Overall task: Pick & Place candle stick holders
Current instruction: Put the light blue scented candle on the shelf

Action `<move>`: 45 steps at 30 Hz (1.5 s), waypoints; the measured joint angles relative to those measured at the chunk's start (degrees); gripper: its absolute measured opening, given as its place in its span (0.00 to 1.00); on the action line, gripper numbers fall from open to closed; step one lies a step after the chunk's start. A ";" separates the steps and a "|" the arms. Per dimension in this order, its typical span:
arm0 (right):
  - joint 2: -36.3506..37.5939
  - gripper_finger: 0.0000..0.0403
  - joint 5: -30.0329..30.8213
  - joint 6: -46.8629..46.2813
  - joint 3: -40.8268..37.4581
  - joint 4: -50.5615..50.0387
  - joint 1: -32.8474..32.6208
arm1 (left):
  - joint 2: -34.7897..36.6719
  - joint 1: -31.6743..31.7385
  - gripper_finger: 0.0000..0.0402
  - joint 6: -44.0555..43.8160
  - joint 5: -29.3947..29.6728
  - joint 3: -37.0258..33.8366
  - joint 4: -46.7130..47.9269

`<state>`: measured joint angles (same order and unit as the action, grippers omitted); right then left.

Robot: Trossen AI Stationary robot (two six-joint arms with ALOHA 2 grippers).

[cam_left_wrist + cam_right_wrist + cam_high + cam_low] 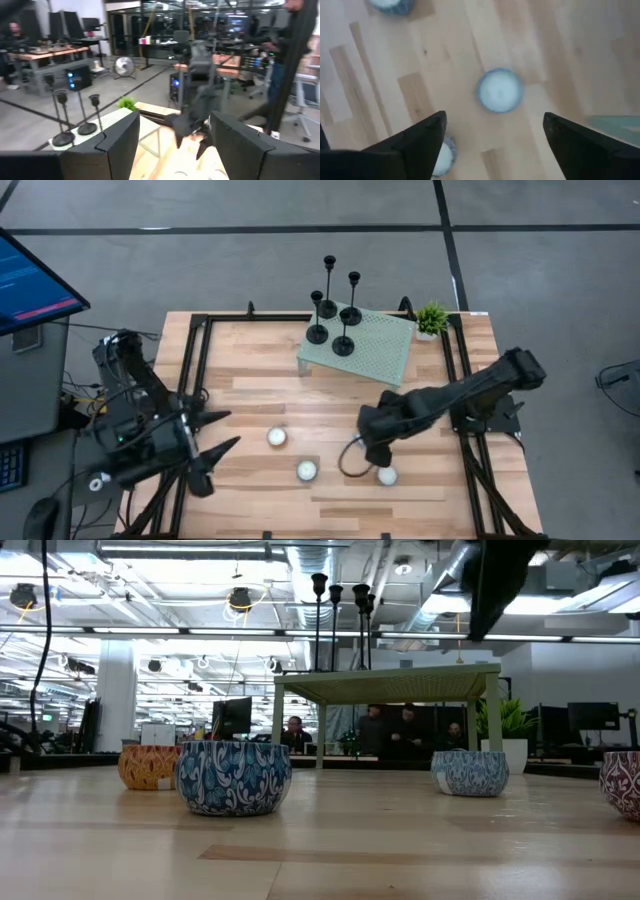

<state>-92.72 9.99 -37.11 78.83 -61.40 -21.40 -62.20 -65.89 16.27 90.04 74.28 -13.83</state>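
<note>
- Four candle stick holders [332, 308] stand upright, stems vertical, clustered on the far-left part of the green stand [385, 355] at the table's far side.
- Four candles [306, 471] sit on bare wood nearer.
- Right gripper [372, 459] hangs wide open, empty, above them.
- Left gripper [226, 430] waits open and empty at the near-left edge.

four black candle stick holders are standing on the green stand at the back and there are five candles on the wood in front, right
Not quite: there are four candles, not five. The low view shows one candle, a second, a third and a fourth on the wooden table. The rest holds: the four candle stick holders stand on the green stand at the back.
</note>
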 joint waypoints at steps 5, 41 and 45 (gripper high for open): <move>-6.79 0.87 -5.53 1.54 -0.07 2.38 3.71 | -0.12 -3.24 0.60 0.00 0.00 0.00 0.07; -16.31 0.95 -8.53 8.31 -5.97 7.63 8.49 | 0.98 -4.72 0.60 0.00 -0.03 -0.04 -0.14; -16.33 0.95 -8.90 8.41 -8.28 8.81 8.84 | 2.19 -4.74 0.60 -0.02 -0.02 -0.04 -0.14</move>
<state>-109.06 1.08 -28.70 70.54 -52.59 -12.56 -60.01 -70.63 16.25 90.02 74.24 -13.98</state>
